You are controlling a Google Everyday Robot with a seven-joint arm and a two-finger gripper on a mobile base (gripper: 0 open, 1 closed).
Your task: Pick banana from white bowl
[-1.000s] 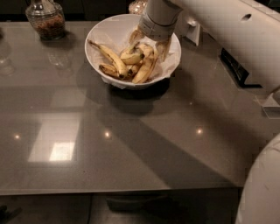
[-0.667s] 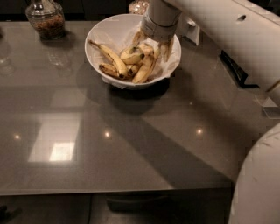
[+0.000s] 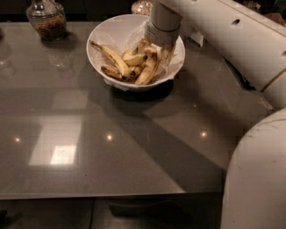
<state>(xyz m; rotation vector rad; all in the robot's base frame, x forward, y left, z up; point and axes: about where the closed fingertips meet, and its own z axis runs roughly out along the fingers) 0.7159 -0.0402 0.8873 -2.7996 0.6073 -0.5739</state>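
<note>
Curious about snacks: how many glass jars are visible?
2. One jar far left; second jar behind the white bowl, partly hidden; others may be unseen. The gripper sits in that bowl.

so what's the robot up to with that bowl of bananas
The robot's single arm reaches in from the right, with its claw down inside the white bowl on the table. The claw is to the right of the long yellow banana, which lies in the bowl among the other bananas, not yet lifted. A glass jar stands at the far left.
</note>
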